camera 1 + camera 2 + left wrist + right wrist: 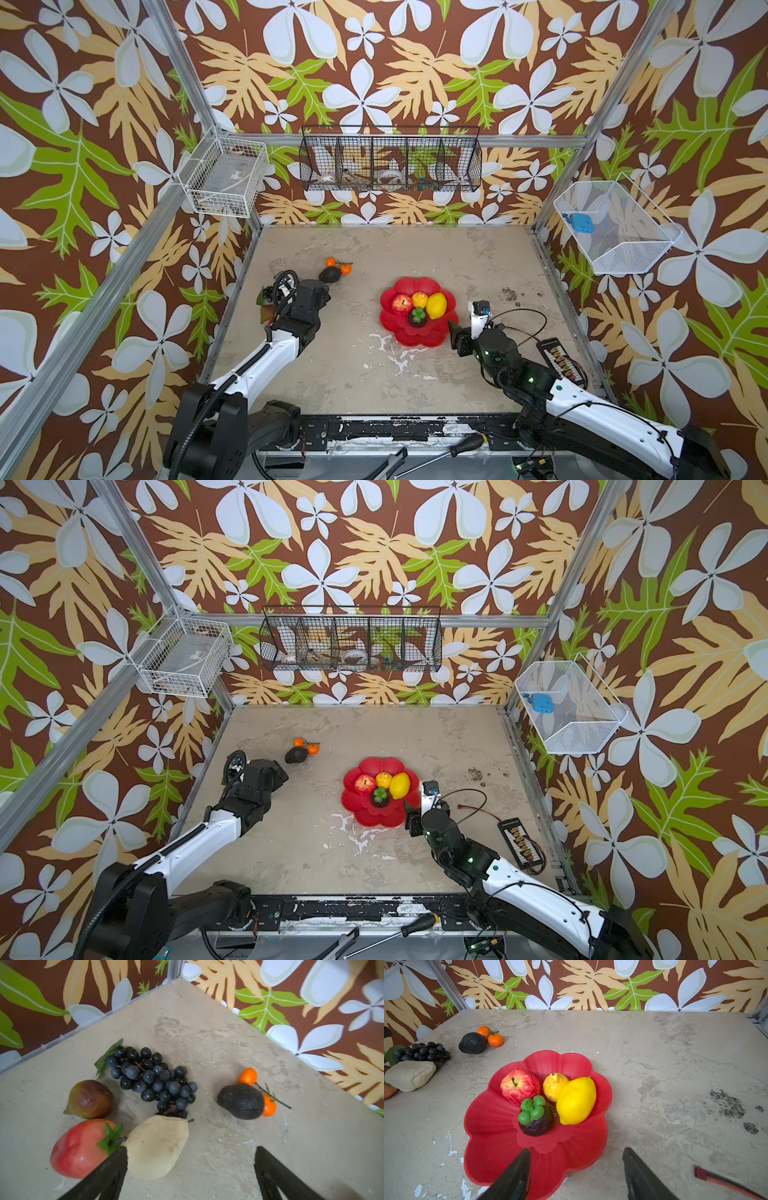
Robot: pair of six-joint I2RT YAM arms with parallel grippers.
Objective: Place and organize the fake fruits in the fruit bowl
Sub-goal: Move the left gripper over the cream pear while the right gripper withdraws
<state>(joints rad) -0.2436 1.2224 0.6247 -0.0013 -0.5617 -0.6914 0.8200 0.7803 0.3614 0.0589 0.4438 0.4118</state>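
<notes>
Fruit gathering looks half done: the left hand [190, 1150] hangs spread and empty above the cream plastic pear [155, 1147] on the desk [207, 1043] (probably next: lower, then close). Rightward, the glossy red scalloped fruit bowl [492, 1126] holds four fake fruits [576, 1101], with the right hand [576, 1150] unclenched and empty at its rim.

In a top view, the left arm [266, 357] stretches from the lower left up toward centre-left. The left gripper [190, 1148] has its jaws spread wide. The right arm [582, 399] angles in from the lower right, and the right gripper [576, 1149] has its jaws parted.
</notes>
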